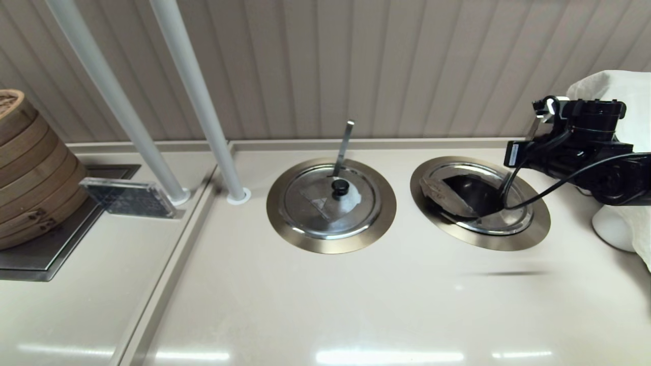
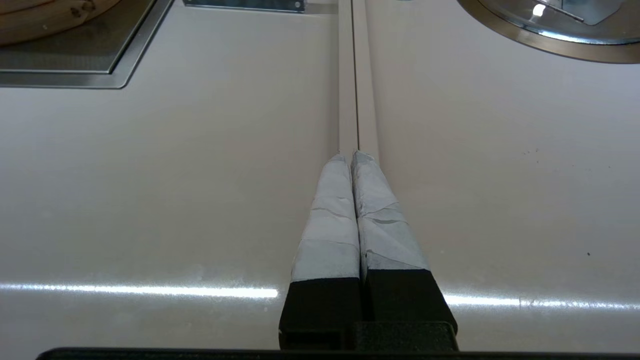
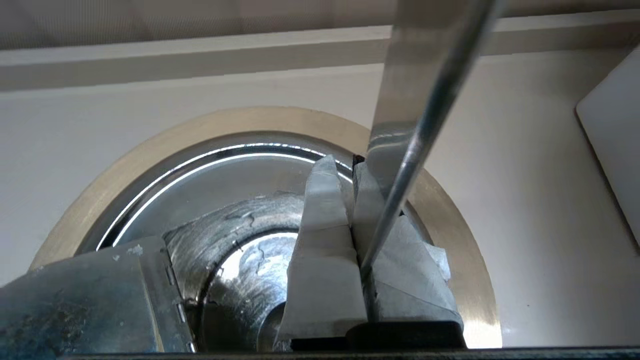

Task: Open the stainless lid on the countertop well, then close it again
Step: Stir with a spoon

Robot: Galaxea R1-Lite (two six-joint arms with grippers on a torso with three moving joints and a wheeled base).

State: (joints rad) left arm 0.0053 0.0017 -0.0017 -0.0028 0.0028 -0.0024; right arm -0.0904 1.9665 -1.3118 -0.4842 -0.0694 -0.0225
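The stainless lid stands partly open on the right-hand countertop well point(image 1: 488, 243). Its speckled flap point(image 1: 438, 189) is tipped up at the left, and a dark wedge of the hole shows beside it. In the right wrist view the flap point(image 3: 75, 305) with its hinge sits low, beside the shiny inside of the well and its bronze ring point(image 3: 475, 280). My right gripper point(image 3: 344, 161) hangs over the well's far right rim, fingers pressed together. The flat steel utensil handle point(image 3: 425, 75) runs down into the seam between them. My left gripper point(image 2: 352, 155) is shut on nothing above a countertop seam.
The twin lid point(image 1: 325, 203), with a whitish wedge and an upright handle, covers the middle well. Two white poles point(image 1: 203, 101) rise at the back left. Stacked bamboo steamers point(image 1: 25, 168) and a clear sign holder point(image 1: 129, 198) stand far left. A white object point(image 1: 618, 229) sits at the right edge.
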